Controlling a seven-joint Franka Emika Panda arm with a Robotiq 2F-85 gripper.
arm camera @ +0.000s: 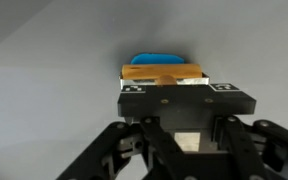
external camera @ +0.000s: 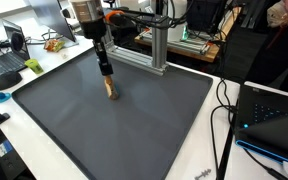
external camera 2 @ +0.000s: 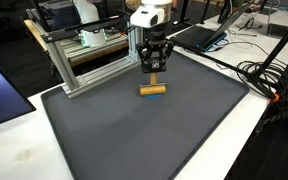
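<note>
Black claw (arm camera: 179, 92) linkage fills the bottom of the wrist view, its jaws closed on a tan roller (arm camera: 162, 72) with a blue patch (arm camera: 156, 57) showing just behind it. In an exterior view the roller is held above the grey mat (external camera 2: 134, 130), upper middle of the frame. It looks light, stiff and smooth-sided, probably wood, and is best held squarely across opposite faces. The mat covers a white table (external camera 2: 19, 150). An aluminium frame (external camera 2: 79, 55) stands at the upper left, and cables (external camera: 222, 110) trail at the right.

Small white marks on the gripper (arm camera: 179, 92) are too blurred to read.
</note>
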